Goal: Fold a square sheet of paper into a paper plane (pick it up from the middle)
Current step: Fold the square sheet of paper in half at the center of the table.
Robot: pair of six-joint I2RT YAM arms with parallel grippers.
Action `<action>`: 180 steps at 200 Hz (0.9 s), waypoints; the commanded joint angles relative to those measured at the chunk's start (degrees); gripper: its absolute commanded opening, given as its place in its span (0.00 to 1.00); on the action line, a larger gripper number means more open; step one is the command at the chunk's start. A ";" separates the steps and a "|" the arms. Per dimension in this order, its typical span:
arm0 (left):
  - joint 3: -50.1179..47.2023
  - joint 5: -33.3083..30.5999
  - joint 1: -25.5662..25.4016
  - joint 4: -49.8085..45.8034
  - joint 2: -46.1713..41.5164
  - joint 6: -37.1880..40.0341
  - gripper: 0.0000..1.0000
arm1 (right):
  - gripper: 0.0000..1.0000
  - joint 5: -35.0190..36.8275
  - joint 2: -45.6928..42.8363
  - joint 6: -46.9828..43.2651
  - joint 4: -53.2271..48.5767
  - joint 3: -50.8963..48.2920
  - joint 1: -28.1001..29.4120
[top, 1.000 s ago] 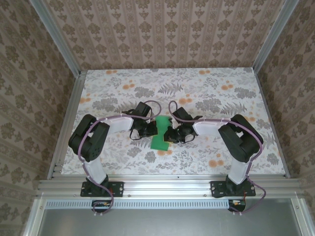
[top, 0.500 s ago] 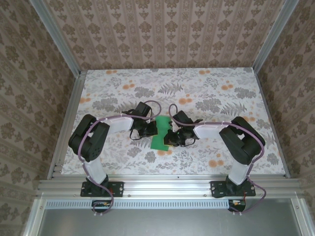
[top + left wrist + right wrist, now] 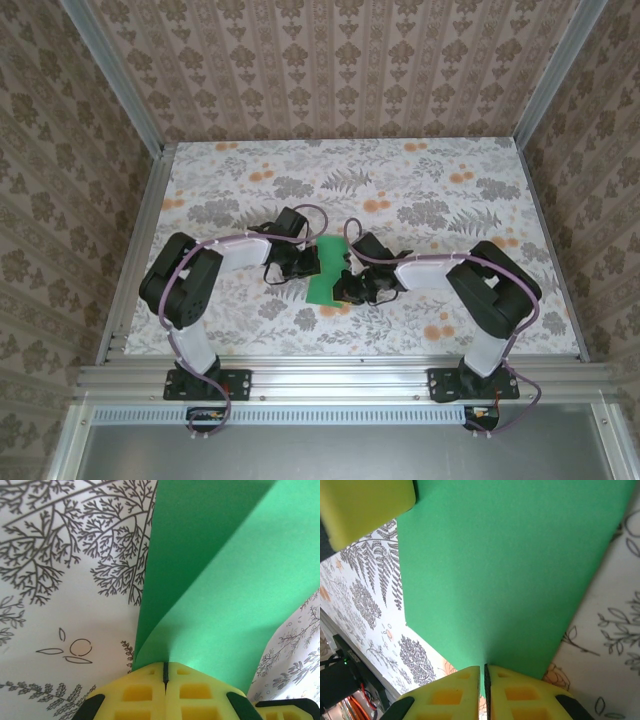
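Note:
The square sheet of paper (image 3: 327,271) is bright green and lies partly folded on the flowered table between the two arms. My left gripper (image 3: 309,264) is shut on its left edge. In the left wrist view the yellow fingertips (image 3: 150,677) pinch the green sheet (image 3: 225,580), whose upper layer curves up over a darker lower layer. My right gripper (image 3: 346,285) is slightly open at the sheet's near right edge. In the right wrist view the green paper (image 3: 510,570) runs flat out from between the slightly parted fingertips (image 3: 512,680). No finished paper plane shape is visible.
The left gripper's yellow finger (image 3: 365,505) shows at the top left of the right wrist view. The flowered table (image 3: 430,190) stretches out behind the arms. Patterned walls and an aluminium frame (image 3: 330,375) enclose the table on all sides.
The right gripper has slid toward the table's near edge along the paper, slightly open all the while. The left gripper has stayed put.

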 commanded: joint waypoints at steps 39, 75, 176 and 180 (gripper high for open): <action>-1.98 -5.47 -0.64 -3.43 3.31 -0.23 0.01 | 0.14 0.46 1.25 0.21 -2.28 -2.15 0.91; -2.01 -5.37 -0.64 -3.61 3.13 0.19 0.01 | 0.14 3.64 -4.99 -0.99 -4.62 2.81 -0.71; -1.08 -5.19 -0.64 -4.62 3.31 0.90 0.01 | 0.13 6.34 7.26 -1.13 -1.62 14.94 -6.90; -1.07 -5.19 -0.64 -4.70 3.30 0.85 0.01 | 0.13 6.39 7.51 -1.08 -1.23 14.91 -7.21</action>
